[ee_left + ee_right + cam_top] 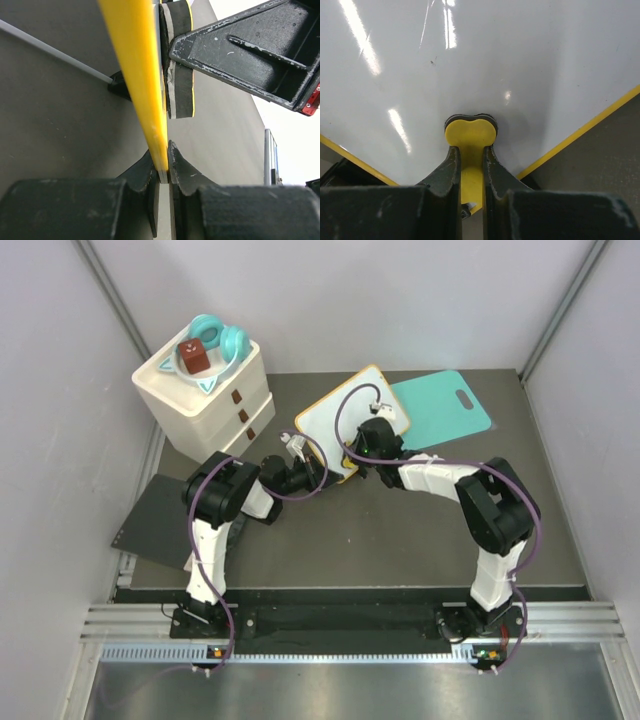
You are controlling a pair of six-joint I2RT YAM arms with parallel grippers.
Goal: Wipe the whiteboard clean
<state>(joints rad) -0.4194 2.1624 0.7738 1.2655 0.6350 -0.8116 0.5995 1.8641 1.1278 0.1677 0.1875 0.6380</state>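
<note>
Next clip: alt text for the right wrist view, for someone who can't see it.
The right gripper clamps a yellow eraser, its dark pad pressed against the whiteboard. The white surface shows glare streaks and no writing here. The yellow frame crosses both lower corners, grey table beyond on the right.

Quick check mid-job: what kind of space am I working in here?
Probably an enclosed robot test cell, not a home: plain white walls box in a dark table, an aluminium rail runs along the near edge, and the whiteboard, teal cutting board and white drawer unit look like staged props.
</note>
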